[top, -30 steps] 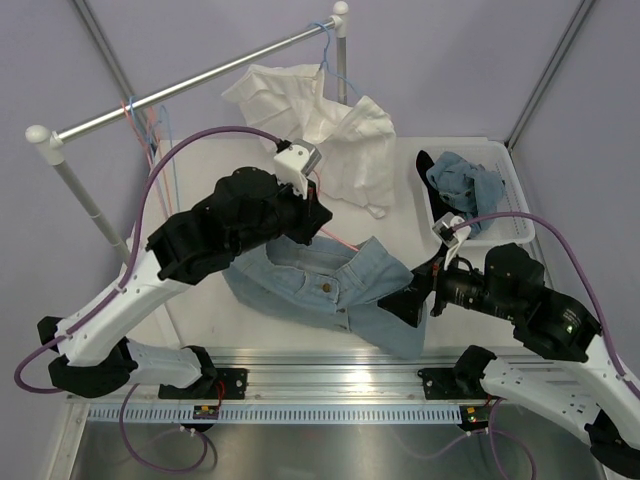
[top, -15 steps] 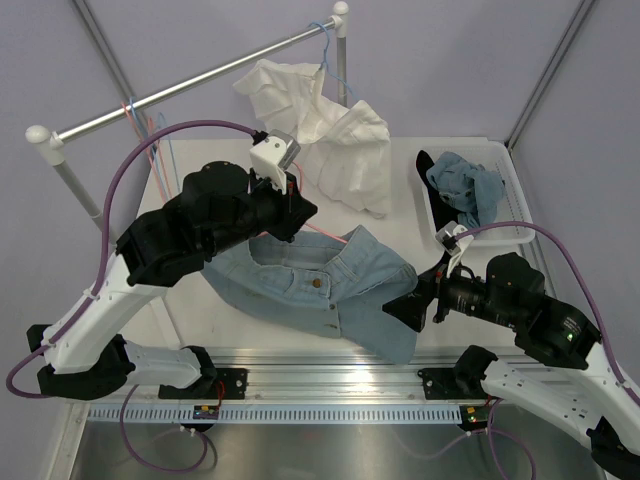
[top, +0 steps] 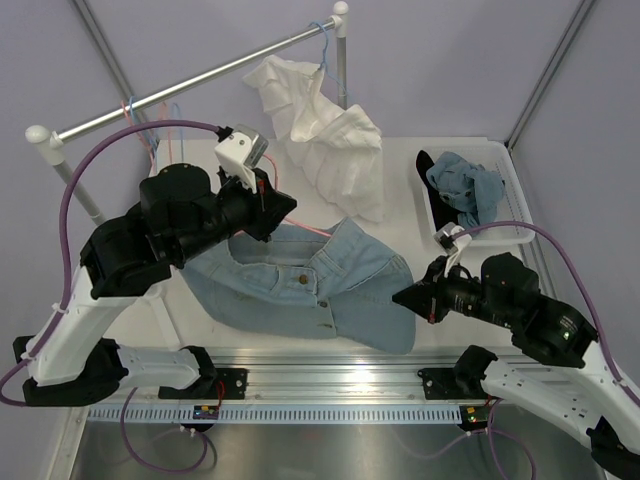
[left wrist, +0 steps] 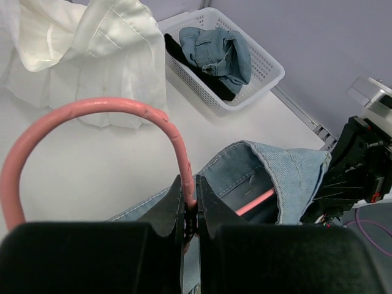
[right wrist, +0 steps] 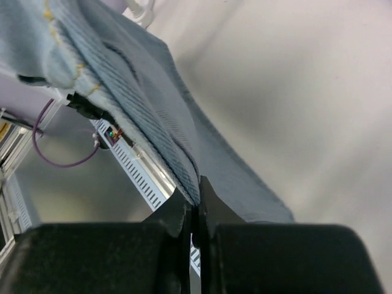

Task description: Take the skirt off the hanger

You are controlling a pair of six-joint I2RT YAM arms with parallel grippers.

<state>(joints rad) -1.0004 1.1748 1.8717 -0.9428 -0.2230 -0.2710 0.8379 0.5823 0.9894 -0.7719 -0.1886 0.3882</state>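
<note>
Clamping the pink hanger [left wrist: 92, 108] by its hook, my left gripper [left wrist: 190, 199] anchors it; my right gripper [right wrist: 195, 205] is pinched tight on the denim skirt [top: 300, 290] at its edge. It lies between them, hanger wire inside its waist, ready for pulling apart, I judge.

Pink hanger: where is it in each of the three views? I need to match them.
Top external: the pink hanger is a thin wire left of centre, running from the left tool into the denim skirt.
Left wrist: its hook arcs across the left half, clamped in the tool.
Right wrist: not in view; the right tool pinches only denim.
Shared landmark: the denim skirt.
</note>
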